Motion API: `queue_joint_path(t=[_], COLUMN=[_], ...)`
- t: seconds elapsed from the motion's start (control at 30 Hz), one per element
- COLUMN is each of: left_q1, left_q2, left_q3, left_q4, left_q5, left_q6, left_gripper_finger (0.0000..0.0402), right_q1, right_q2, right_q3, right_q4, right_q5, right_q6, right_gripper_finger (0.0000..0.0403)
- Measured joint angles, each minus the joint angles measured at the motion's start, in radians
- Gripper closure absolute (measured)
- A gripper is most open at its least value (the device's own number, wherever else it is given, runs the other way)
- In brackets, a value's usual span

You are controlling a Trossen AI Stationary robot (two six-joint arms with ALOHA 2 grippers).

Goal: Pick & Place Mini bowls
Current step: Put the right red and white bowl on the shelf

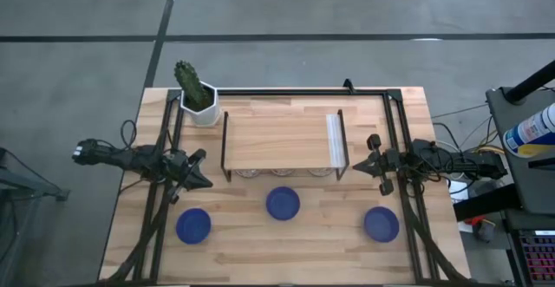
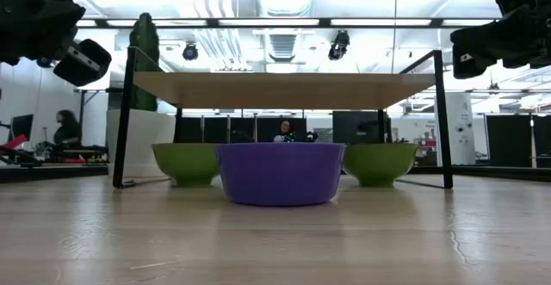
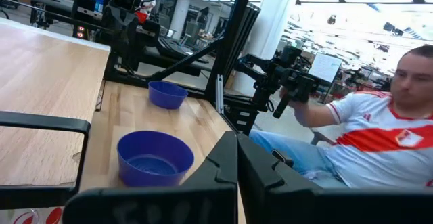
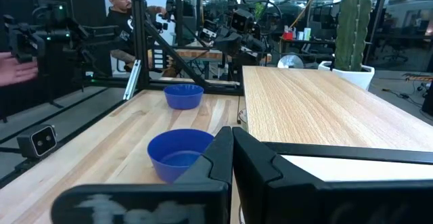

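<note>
Three deep blue mini bowls rest on their bases in a row on the near half of the wooden table: left (image 1: 193, 225), middle (image 1: 283, 203) and right (image 1: 381, 224). The middle bowl (image 2: 280, 173) fills the centre of the low view. My left gripper (image 1: 205, 181) hovers shut above the table's left side, pointing level toward the middle, with two bowls (image 3: 154, 158) (image 3: 167, 94) ahead of its fingers (image 3: 237, 139). My right gripper (image 1: 357, 166) hovers shut at the right side, facing the left one, also with two bowls (image 4: 179, 153) (image 4: 183, 95) ahead of it (image 4: 232, 135).
A low wooden shelf on a dark frame (image 1: 282, 138) stands at the table's middle, with three bowls (image 2: 188, 163) (image 2: 379, 163) under it. A cactus in a white pot (image 1: 198, 96) stands at the far left. A person (image 3: 379, 129) sits beyond the table's near side.
</note>
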Motion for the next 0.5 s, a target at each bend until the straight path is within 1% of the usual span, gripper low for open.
queue_joint_path(t=[0.1,0.17,0.33,0.37,0.43,0.5], left_q1=[0.000,0.000,0.000,0.000,0.000,0.000], left_q2=[0.000,0.000,0.000,0.000,0.001,0.000], left_q3=[0.000,0.000,0.000,0.000,0.000,0.000], left_q4=[0.000,0.000,0.002,0.006,0.045,0.090], left_q5=[-0.001,-0.001,-0.007,-0.012,-0.016,-0.017], left_q6=[0.132,0.181,0.183,0.182,0.109,0.063], left_gripper_finger=[0.0402,0.0402,0.0402,0.0402,0.0402,0.0402], right_q1=[0.000,0.000,0.000,0.000,0.000,0.000], right_q2=[0.000,0.000,0.000,0.000,0.000,0.000], right_q3=[0.000,0.000,0.000,0.000,0.000,0.000], right_q4=[0.000,0.000,0.013,0.028,0.066,0.111], right_q5=[0.000,0.000,0.000,-0.008,-0.028,-0.027], right_q6=[0.000,0.000,0.018,0.058,0.178,0.244], right_gripper_finger=[0.0394,0.0394,0.0394,0.0394,0.0394,0.0394])
